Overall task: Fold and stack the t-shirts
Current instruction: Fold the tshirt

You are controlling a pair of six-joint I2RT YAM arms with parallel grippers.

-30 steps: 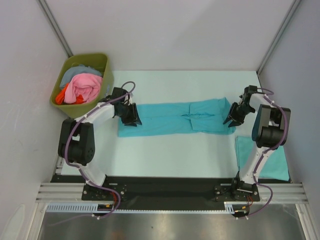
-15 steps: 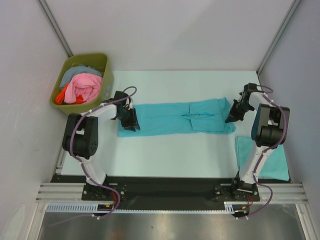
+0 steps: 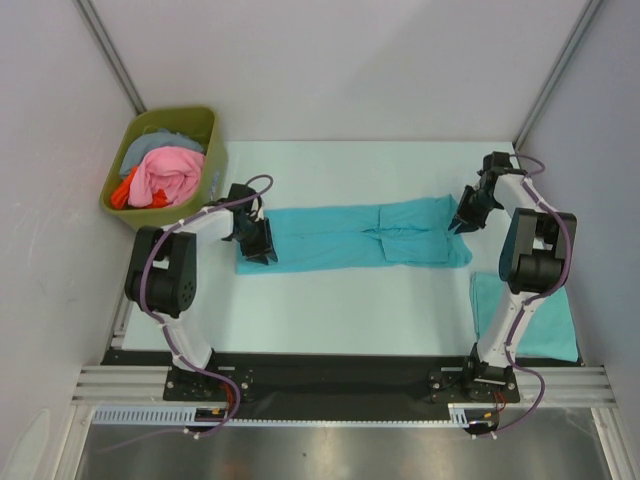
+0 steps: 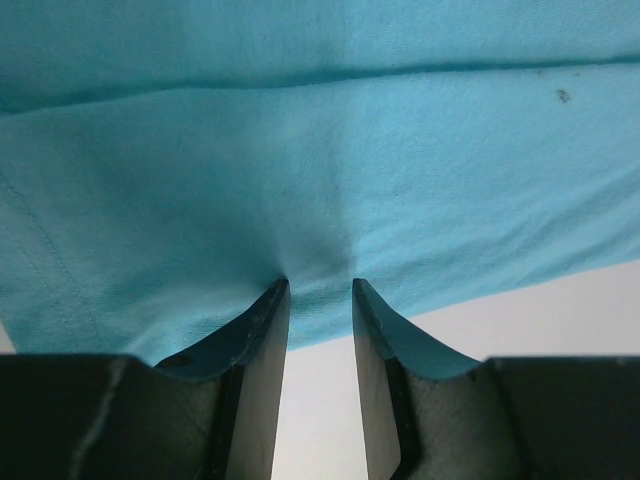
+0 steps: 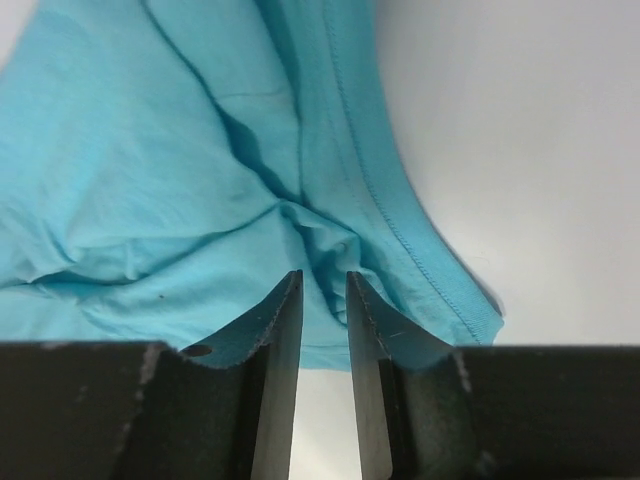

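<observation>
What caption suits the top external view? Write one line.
Left hand and right hand pinch opposite ends of a teal t-shirt folded into a long strip.

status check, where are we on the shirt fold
Left gripper, right gripper: each pinching one end of the shirt. Shirt folded to a long strip, on the table. Another folded shirt by the right arm. Nothing in the way.

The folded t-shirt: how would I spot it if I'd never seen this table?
Find the white table, then its near right corner beside the base of the right arm. A teal t-shirt lies there folded into a compact rectangle, unlike the long teal shirt stretched across the table's middle.
</observation>
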